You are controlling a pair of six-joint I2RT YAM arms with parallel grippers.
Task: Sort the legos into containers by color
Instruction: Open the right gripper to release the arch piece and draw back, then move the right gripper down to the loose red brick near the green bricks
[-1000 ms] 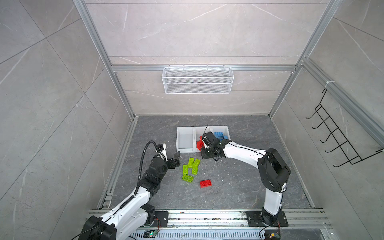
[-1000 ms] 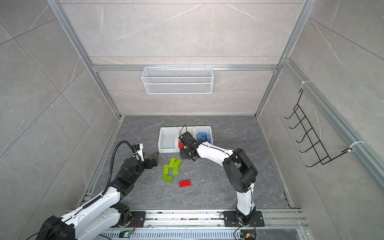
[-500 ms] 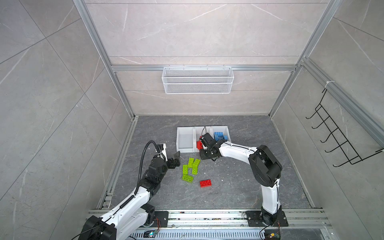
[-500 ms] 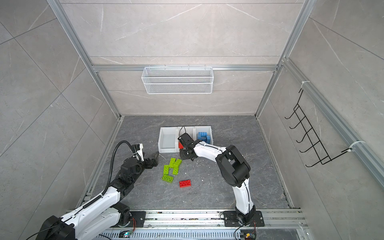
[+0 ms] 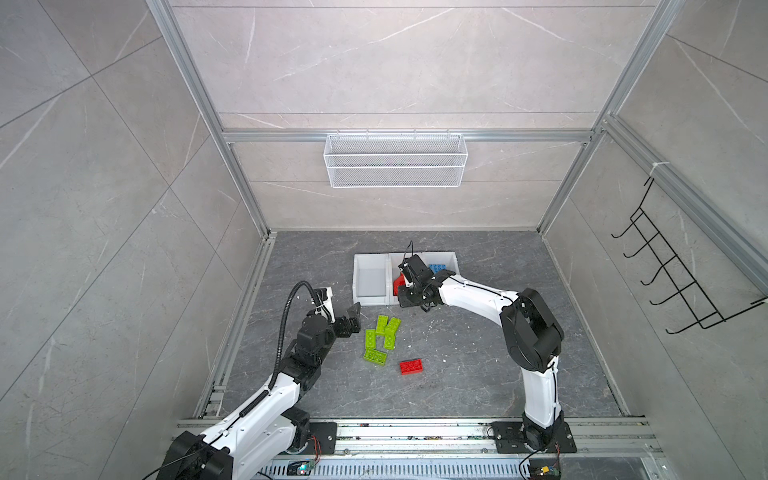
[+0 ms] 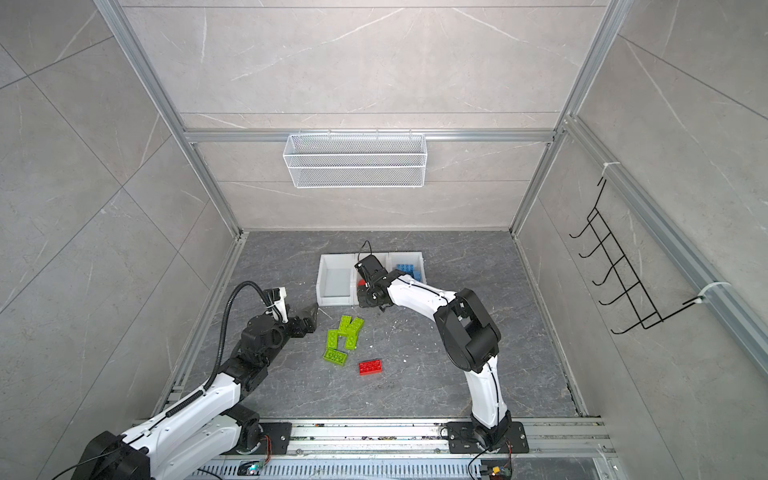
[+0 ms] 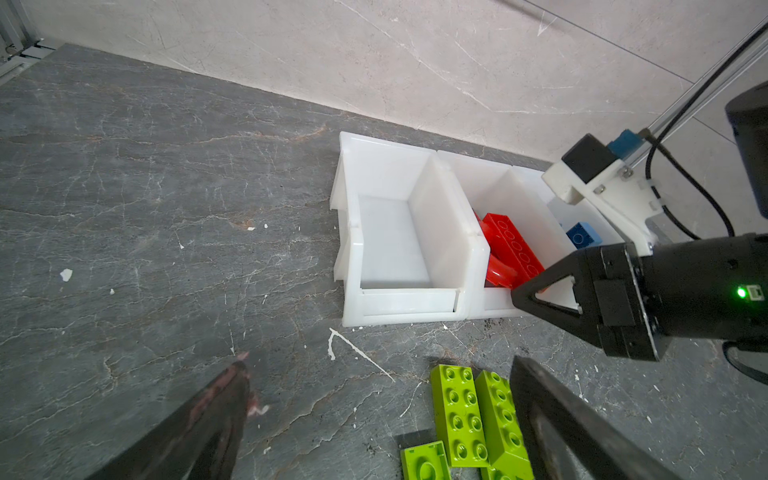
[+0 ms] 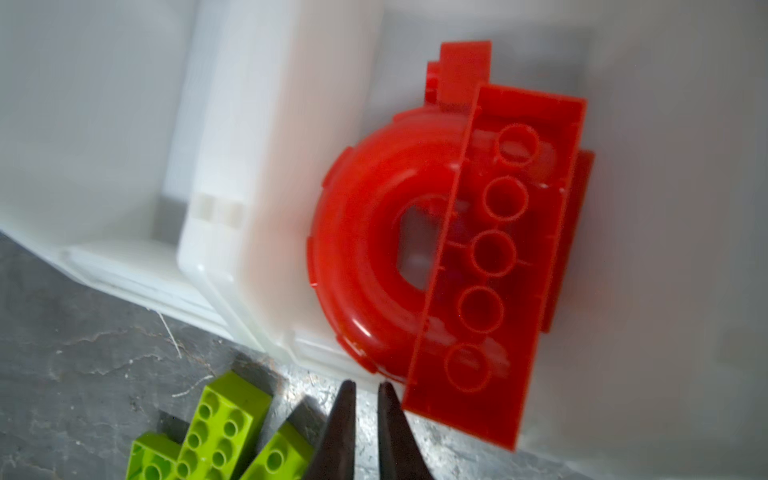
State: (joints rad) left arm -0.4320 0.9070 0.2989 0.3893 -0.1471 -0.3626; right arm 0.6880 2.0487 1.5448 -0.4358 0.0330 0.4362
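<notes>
Several green legos [image 5: 380, 337] [image 6: 343, 337] lie in a loose cluster on the floor, with one red lego [image 5: 411, 366] [image 6: 370, 367] just in front of them. Three white containers stand in a row behind. The left one [image 5: 356, 279] [image 7: 440, 232] is empty. The middle one [image 8: 266, 166] holds a long red brick [image 8: 498, 257] [image 7: 515, 249] and a curved red piece [image 8: 353, 249]. The right one holds blue legos [image 5: 437, 268] [image 7: 582, 235]. My right gripper [image 8: 366, 386] [image 5: 401, 300] is shut and empty at the middle container's front edge. My left gripper [image 7: 378, 365] [image 5: 353, 318] stands open, left of the green cluster.
A white wire basket [image 5: 395, 160] hangs on the back wall and a black hook rack [image 5: 673, 274] on the right wall. Aluminium rails edge the dark stone floor. White specks [image 7: 357, 349] are scattered on the floor.
My right gripper has shifted slightly left along the middle container's front, and its elbow has swung a little. The left arm has not moved.
</notes>
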